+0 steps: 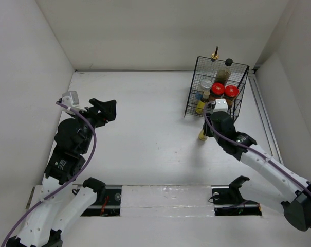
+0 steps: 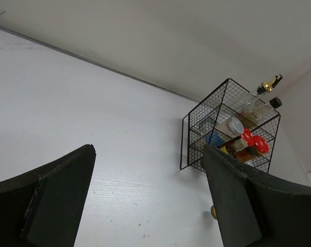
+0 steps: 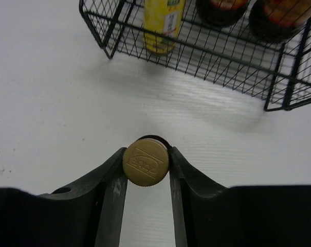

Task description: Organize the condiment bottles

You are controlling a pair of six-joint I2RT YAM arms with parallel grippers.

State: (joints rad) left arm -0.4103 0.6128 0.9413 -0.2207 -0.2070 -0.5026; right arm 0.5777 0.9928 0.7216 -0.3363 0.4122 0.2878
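Observation:
My right gripper is shut on the gold cap of a tiny yellow-labelled bottle, which stands upright just in front of the black wire basket; the bottle and gripper also show in the top view. In the basket are the tall gold-spouted bottle, the dark black-capped bottle, two red-lidded jars, the white shaker and the other tiny yellow bottle. My left gripper is open and empty, far left of the basket.
The basket stands at the back right near the side wall and a rail. White walls close the table on the left, back and right. The left wrist view shows the basket far ahead across bare table.

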